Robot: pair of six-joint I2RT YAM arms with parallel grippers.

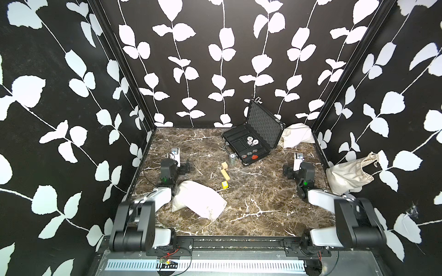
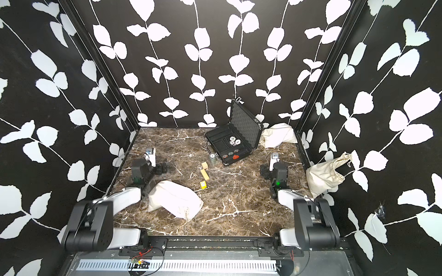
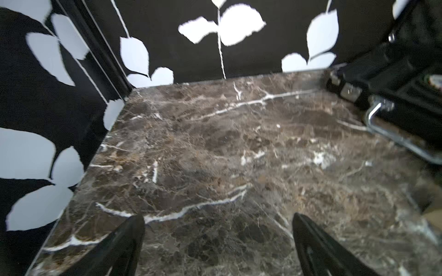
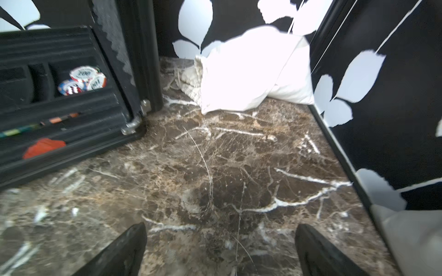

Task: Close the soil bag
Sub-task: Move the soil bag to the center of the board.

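Observation:
Three cream cloth bags show in both top views, and I cannot tell which is the soil bag, since no soil shows. One bag [image 1: 198, 198] [image 2: 174, 198] lies flat beside my left arm. Another bag [image 1: 297, 135] [image 4: 251, 71] is slumped in the back right corner, its gathered mouth facing the case. A drawstring bag [image 1: 349, 174] [image 2: 325, 175] sits at the right wall. My left gripper [image 3: 218, 239] [image 1: 178, 160] and right gripper [image 4: 221, 241] [image 1: 297, 162] hover low over bare marble. Both are open, hold nothing and are clear of every bag.
An open black case [image 1: 253, 141] [image 4: 59, 107] with poker chips stands at the back, its handle [image 3: 392, 133] near my left gripper's side. Wooden blocks [image 1: 224, 172], a yellow cube [image 1: 224, 185] and a small metal cylinder [image 1: 232, 159] sit mid-table. Patterned walls enclose three sides.

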